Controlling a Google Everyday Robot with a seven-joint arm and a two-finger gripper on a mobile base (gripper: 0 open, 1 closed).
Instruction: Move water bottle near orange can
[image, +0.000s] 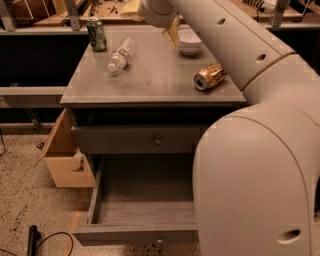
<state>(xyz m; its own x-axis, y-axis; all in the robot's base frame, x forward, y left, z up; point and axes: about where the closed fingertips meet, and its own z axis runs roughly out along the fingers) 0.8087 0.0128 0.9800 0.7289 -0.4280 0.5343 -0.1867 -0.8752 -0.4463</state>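
Tool (173, 35) hangs over the back of the table (150, 87), just left of a white bowl (190, 41) and above the surface. Tool is fully open. Nothing seen in its grip. Arm (235, 40) comes in from the right, over the rear right corner.

Bottle (121, 55): on its side, left-centre of table, cap toward front-left, base toward the back. Well left of tool, not touching it. Green can (96, 34) stands upright just behind and left of it. Close, but we see no contact.

Orange can (209, 76): on its side near the right front edge, mouth end facing front-left. Well apart from bottle, w/ a stretch of table between.

Our read: step in hand is the reach to the bottle, which is not yet gripped. To do it well:
- Bring tool left and down over bottle's mid-body, grip set square to its length, since it lies slantwise.
- Take the label zone, not the cap end. Round body prob. rolls if nudged off-centre.
- Approach from the bowl side, to stay clear of green can.
- Thin plastic likely gives, so close gently.
- Lift a little, carry right, set down beside orange can w/o bumping it. It could roll off the edge.
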